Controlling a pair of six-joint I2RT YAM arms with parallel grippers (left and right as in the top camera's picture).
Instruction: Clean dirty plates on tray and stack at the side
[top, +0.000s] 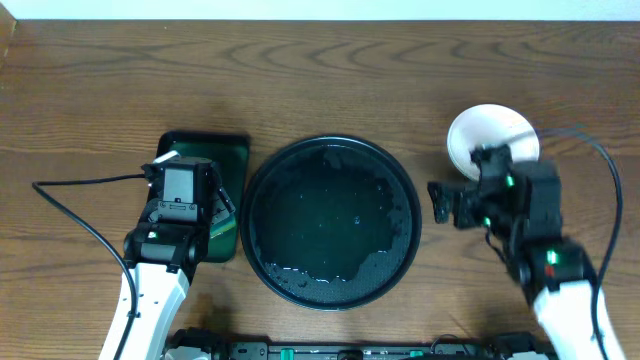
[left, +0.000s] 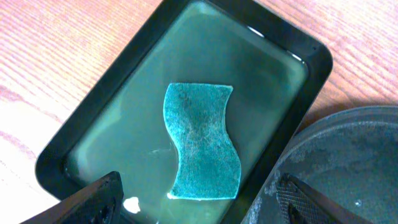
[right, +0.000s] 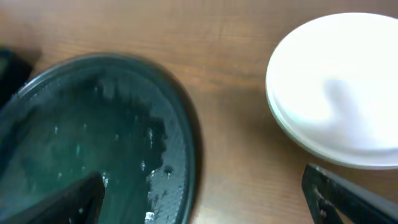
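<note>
The large round black tray (top: 330, 222) sits mid-table, wet and glossy, with no plate on it; it also shows in the right wrist view (right: 93, 130) and the left wrist view (left: 348, 155). A single plate sits on the wood right of the tray, white on top; the right wrist view shows the plate (right: 342, 87) with a single rim. My right gripper (top: 440, 203) is open and empty between the tray's rim and the plate (right: 205, 199). My left gripper (top: 185, 185) is open and empty above the small green tray (left: 199, 202).
A small rectangular dark green tray (left: 93, 124) left of the black tray holds shallow water and a teal sponge (left: 202, 143), lying flat. It also shows in the overhead view (top: 235, 150). Cables trail across the table at left (top: 70, 200) and right (top: 610, 170).
</note>
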